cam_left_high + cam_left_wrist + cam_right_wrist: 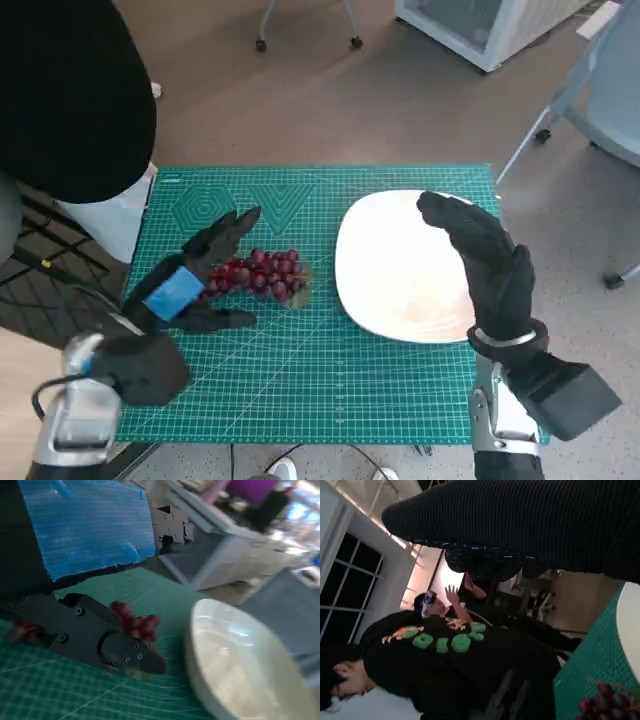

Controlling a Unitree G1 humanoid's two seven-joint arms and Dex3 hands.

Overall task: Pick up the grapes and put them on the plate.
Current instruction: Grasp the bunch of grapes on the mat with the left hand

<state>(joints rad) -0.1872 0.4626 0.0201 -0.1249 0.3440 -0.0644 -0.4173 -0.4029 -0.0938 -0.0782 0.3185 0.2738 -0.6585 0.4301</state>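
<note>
A bunch of dark red grapes (262,274) lies on the green cutting mat (300,380), just left of the white plate (400,270). My left hand (195,275) is spread in the air above the bunch's left end, one finger beyond it and one on the near side; no firm hold shows. In the left wrist view the grapes (135,622) peek out behind my black fingers (100,640), with the plate (240,665) close by. My right hand (485,262) hovers over the plate's right side, fingers apart and holding nothing. The grapes (605,702) and a sliver of the plate (630,630) also show in the right wrist view.
A person in a black top (70,90) stands at the table's far left corner; people (445,650) also show in the right wrist view. Chair legs and castors (545,135) stand on the floor beyond the mat's right side.
</note>
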